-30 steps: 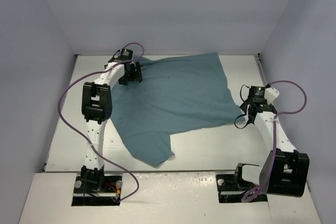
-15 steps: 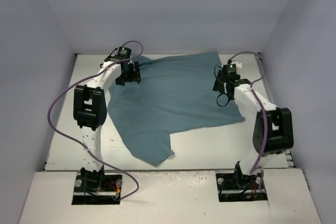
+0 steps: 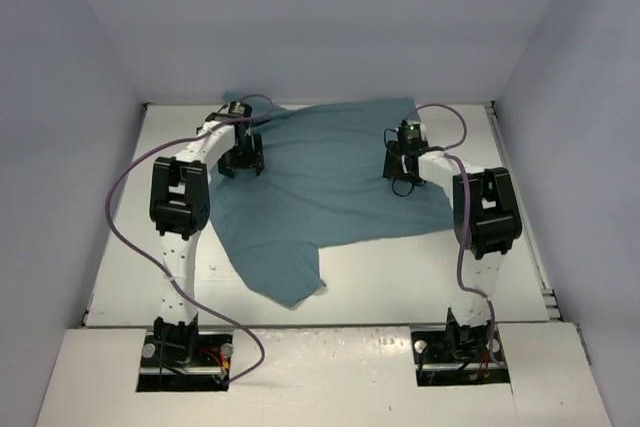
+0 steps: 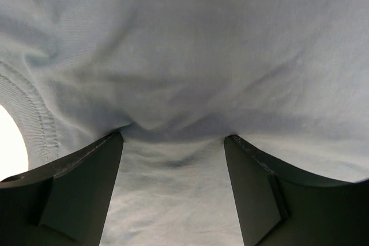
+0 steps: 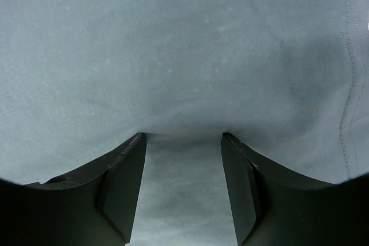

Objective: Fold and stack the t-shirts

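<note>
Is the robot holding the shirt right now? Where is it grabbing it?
Nothing is held yet. The left tool and right tool are open, tips pressing on the far half of the shirt.

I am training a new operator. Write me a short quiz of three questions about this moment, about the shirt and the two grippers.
1. True or false: the teal t-shirt is already folded into a neat rectangle.
2. Where is the right gripper? A) over the far right part of the shirt; B) beside the shirt, off the cloth; C) parked low near its own base.
3. Fill in: in the wrist views, the jaws of the left gripper and of the right one stand ____.

Key: 1 false, it lies spread out and unfolded. 2 A. 3 open, with cloth under the fingertips.
</note>
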Robot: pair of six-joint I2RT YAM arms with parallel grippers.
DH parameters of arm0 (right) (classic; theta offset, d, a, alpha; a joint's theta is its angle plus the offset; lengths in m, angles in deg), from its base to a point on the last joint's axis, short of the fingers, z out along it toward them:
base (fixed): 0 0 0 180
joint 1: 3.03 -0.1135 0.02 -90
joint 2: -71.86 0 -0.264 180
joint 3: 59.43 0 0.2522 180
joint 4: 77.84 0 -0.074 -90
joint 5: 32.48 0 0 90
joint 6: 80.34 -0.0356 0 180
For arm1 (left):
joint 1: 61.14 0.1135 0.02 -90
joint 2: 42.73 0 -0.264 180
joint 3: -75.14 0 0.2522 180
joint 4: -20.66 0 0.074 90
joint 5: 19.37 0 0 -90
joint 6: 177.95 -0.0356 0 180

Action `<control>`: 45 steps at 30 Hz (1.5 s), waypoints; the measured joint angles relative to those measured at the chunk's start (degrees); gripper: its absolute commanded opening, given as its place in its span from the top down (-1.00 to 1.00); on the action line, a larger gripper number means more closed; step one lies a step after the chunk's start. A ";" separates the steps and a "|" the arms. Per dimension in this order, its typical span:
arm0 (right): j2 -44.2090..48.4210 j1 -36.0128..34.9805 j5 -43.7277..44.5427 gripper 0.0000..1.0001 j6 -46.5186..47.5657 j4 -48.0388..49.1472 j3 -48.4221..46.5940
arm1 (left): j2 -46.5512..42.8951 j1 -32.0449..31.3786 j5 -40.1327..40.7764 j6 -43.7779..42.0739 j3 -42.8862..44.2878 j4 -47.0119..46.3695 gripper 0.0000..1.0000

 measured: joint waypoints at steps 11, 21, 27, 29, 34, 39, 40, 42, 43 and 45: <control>-9.88 0.02 0.42 -0.09 0.70 3.00 -13.22 | 13.05 3.63 -0.99 -2.28 22.88 2.45 -0.44; 0.78 -1.14 -1.36 -0.14 2.02 -0.19 -6.83 | -13.45 4.01 -4.45 -0.92 0.72 2.72 -0.48; 18.95 -5.48 -0.81 -0.11 0.11 0.64 4.22 | -41.64 2.81 -7.21 4.32 -24.64 -2.30 -0.33; 23.13 -7.62 -0.45 -0.11 -0.88 1.04 8.40 | -47.07 1.56 -8.08 6.47 -34.91 -3.75 -0.24; 25.88 -15.49 -0.11 -0.11 -3.62 1.16 17.19 | -48.32 -3.13 -10.75 11.88 -54.41 -6.91 -0.13; 25.98 -23.02 0.01 -0.11 -6.42 0.80 22.79 | -48.75 -5.50 -11.26 15.54 -59.99 -7.86 -0.13; 26.11 -23.99 0.01 -0.11 -7.01 0.83 23.38 | -48.92 -6.09 -11.18 16.19 -59.99 -8.69 -0.13; 26.56 -25.52 0.03 -0.11 -7.91 0.87 24.20 | -49.20 -7.83 -10.80 17.51 -59.99 -10.16 -0.13; 26.85 -26.11 0.05 -0.11 -8.24 0.88 24.42 | -49.22 -8.71 -10.67 18.16 -59.99 -10.67 -0.13; 27.47 -27.21 -0.01 -0.11 -8.87 1.35 24.82 | -49.24 -10.41 -10.00 20.02 -60.53 -11.91 -0.13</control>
